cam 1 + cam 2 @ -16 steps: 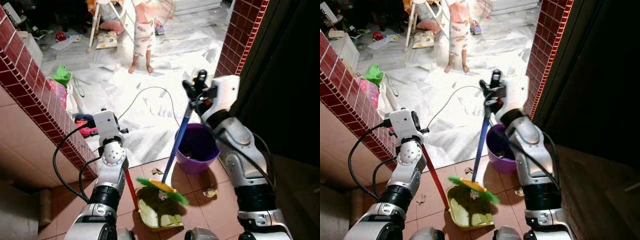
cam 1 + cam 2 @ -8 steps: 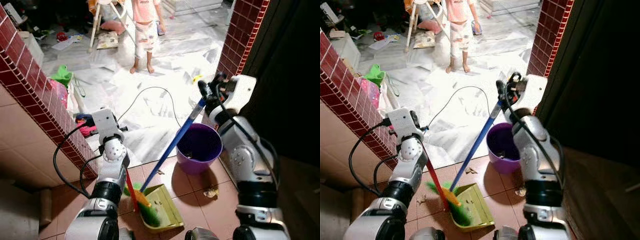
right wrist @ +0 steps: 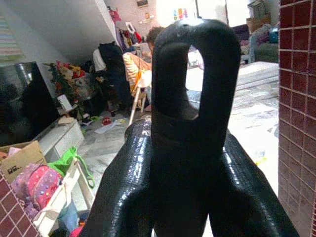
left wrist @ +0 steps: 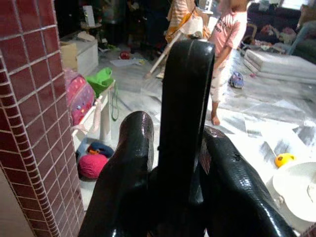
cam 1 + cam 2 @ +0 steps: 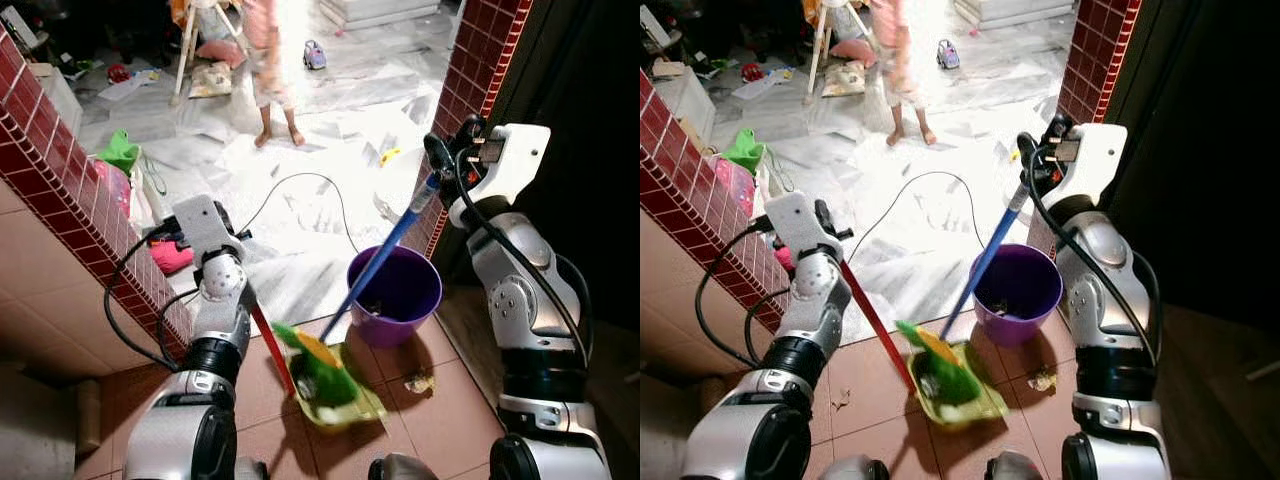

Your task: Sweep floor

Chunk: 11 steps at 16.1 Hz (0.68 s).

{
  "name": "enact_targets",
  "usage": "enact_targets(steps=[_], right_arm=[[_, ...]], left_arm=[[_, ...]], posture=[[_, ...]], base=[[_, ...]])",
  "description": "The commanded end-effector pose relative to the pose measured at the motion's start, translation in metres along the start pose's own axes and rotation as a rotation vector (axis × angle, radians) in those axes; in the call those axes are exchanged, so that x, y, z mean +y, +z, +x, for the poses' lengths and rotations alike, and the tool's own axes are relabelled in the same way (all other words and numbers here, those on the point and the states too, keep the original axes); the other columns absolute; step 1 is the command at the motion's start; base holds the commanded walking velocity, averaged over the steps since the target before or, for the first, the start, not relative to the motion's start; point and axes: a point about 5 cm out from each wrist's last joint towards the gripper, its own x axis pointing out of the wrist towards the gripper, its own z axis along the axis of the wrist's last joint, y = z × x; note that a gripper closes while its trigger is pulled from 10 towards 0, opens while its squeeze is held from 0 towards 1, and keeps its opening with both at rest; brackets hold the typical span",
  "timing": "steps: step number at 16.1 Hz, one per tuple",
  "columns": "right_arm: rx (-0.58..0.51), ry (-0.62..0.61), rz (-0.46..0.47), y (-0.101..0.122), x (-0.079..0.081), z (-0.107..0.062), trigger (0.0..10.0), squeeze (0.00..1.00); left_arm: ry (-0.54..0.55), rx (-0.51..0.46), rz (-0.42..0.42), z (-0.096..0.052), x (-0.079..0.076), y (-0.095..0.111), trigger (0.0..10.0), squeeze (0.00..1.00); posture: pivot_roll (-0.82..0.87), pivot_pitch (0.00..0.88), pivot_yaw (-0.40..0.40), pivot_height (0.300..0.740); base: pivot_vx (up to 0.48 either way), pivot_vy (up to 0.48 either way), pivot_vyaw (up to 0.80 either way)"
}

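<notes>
Left eye view takes in a red tiled floor (image 5: 450,400) at the bottom of the frame, meeting a pale marble floor (image 5: 300,200) that fills the upper middle, where a person (image 5: 265,70) stands barefoot near the top. A red brick wall (image 5: 70,190) runs down the left side.

Right of centre sits a purple bucket (image 5: 400,295). Just left of it, low in the frame, a yellow-green dustpan (image 5: 345,400) lies on the tiles with the green broom head (image 5: 315,365) pressed into it.

The right gripper (image 5: 445,165), upper right, is clamped on the top of the blue broom handle (image 5: 385,255); the right wrist view shows both fingers (image 3: 123,182) closed around its black hanging loop. The left gripper (image 5: 215,240), centre left, is clamped on the black grip of the dustpan's red handle (image 5: 270,345).

A scrap of litter (image 5: 420,382) lies on the tiles below the bucket, outside the pan.

Risk: the broom slants steeply across the bucket's rim, so a hard stroke could tip the bucket or flick debris out of the pan. A black cable (image 5: 300,190) on the marble could snag too.
</notes>
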Motion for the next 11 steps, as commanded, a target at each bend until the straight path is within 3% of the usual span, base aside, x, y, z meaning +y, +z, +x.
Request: enact_targets(steps=[1,6,9,11], right_arm=[[0.008,0.017,0.000,0.000,0.003,0.004,10.0,0.00],[-0.046,0.028,0.042,0.025,0.001,0.018,10.0,0.00],[-0.036,0.111,0.281,0.040,0.004,0.026,10.0,0.00],[-0.009,0.194,0.391,0.040,0.010,0.024,10.0,0.00]], left_arm=[[-0.004,-0.102,-0.055,0.011,-0.004,0.027,10.0,0.00],[-0.027,-0.127,-0.188,0.019,0.000,0.037,10.0,0.00],[-0.027,-0.130,-0.208,0.022,-0.003,0.041,10.0,0.00],[-0.032,-0.129,-0.211,0.022,-0.005,0.041,10.0,0.00]], posture=[[-0.23,0.000,0.040,0.740],[-0.25,0.000,0.025,0.740],[-0.27,0.000,0.022,0.740],[-0.27,0.000,0.025,0.740]], base=[[0.000,0.000,0.00],[0.000,0.000,0.00],[0.000,0.000,0.00],[0.000,0.000,0.00]])
